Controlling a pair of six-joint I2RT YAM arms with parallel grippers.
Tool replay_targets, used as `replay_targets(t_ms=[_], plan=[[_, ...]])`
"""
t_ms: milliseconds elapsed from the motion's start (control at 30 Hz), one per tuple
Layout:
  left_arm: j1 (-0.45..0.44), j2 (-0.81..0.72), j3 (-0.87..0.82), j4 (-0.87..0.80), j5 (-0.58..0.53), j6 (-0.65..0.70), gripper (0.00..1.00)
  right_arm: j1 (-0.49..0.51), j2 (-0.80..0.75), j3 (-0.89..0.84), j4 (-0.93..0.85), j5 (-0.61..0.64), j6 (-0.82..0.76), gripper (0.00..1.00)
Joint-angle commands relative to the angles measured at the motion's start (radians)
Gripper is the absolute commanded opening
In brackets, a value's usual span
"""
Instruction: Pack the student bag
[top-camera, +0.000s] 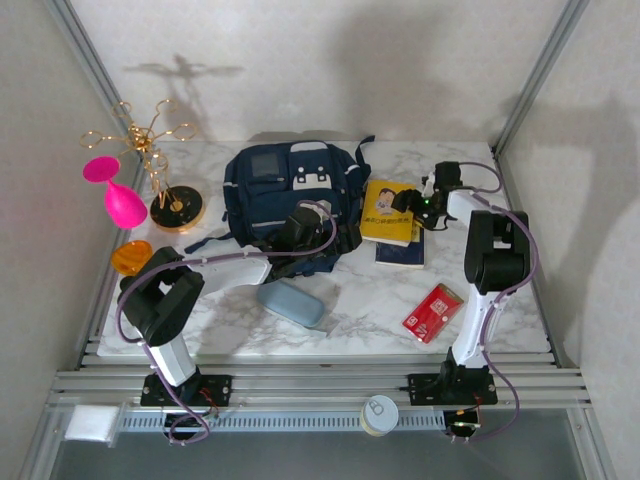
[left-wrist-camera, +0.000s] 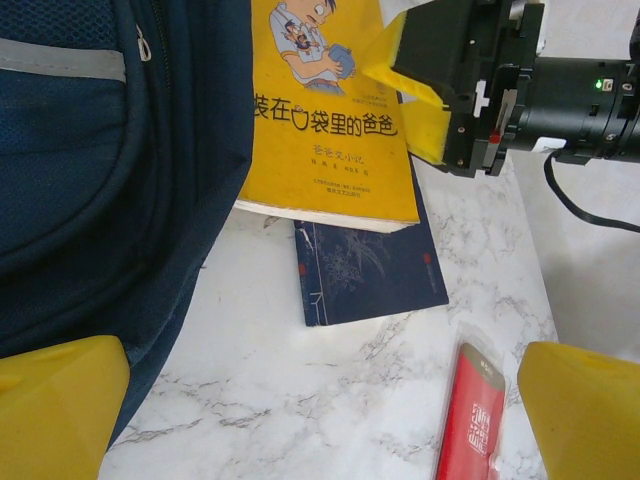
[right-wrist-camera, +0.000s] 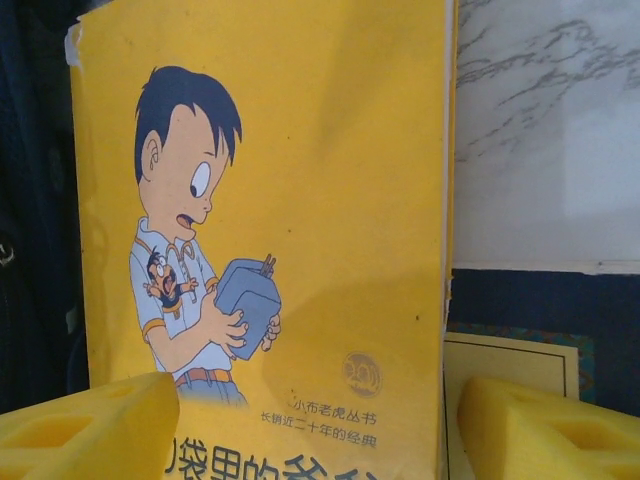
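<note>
**Table stock: one bag, one case, loose items**

1. The student bag (top-camera: 290, 195) is a navy backpack with pale trim. It lies front up at the middle of the far edge of the marble table (top-camera: 365, 295). I see front pockets and, in my left wrist view, a zip pull on the bag's side (left-wrist-camera: 90, 200). The inside is hidden from me, so I list no contents.
2. The blue-grey oval case (top-camera: 290, 303) is shut. It sits toward the near edge, just in front of the bag, with its contents hidden.
3. The yellow paperback (top-camera: 388, 212) (left-wrist-camera: 330, 130) (right-wrist-camera: 300, 200) has a cartoon boy on the cover. It lies just right of the bag, on top of item 4.
4. The navy-blue booklet (top-camera: 400, 255) (left-wrist-camera: 370, 270) (right-wrist-camera: 540, 305) has its near part showing from under the paperback.
5. The red packet (top-camera: 433, 312) (left-wrist-camera: 472, 420) lies toward the near right corner, apart from the books.
6. The gold wire stand (top-camera: 160, 170) has a black base and stands at the far left corner. A pink goblet (top-camera: 118, 195) is beside it at the left edge.
7. The orange round dish (top-camera: 131, 257) sits at the left edge, nearer me.
8. The left gripper (top-camera: 303, 228) (left-wrist-camera: 320, 420) is over the bag's near right part. Its jaws are spread fully wide and hold nothing.
9. The right gripper (top-camera: 405, 200) (left-wrist-camera: 410, 95) (right-wrist-camera: 315, 430) is over the paperback's right edge. Its fingers (right-wrist-camera: 90, 425) are apart with the cover between them, gripping nothing. I cannot tell whether the pads touch the cover.
</note>
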Motion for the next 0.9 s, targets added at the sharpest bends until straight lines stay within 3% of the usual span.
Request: replay_targets(t_ms=[0,167,300,400,867], plan=[[-0.003,-0.002,0.005,0.004,0.0,-0.003,1.0,0.001,0.036,0.018,-0.029,0.02,0.0,0.78],[-0.003,0.006,0.013,0.005,0.004,-0.009,0.99,0.006,0.048,0.007,0.04,-0.148,0.009,0.67],[-0.004,-0.002,0.001,0.022,0.003,-0.015,0.99,0.006,0.055,0.038,0.038,-0.146,0.001,0.57],[-0.002,-0.002,0.002,0.009,0.0,-0.014,0.99,0.006,0.053,0.038,0.08,-0.217,0.013,0.49],[-0.004,-0.021,-0.015,0.02,0.0,-0.023,0.99,0.006,-0.007,-0.006,0.128,-0.224,0.036,0.18]])
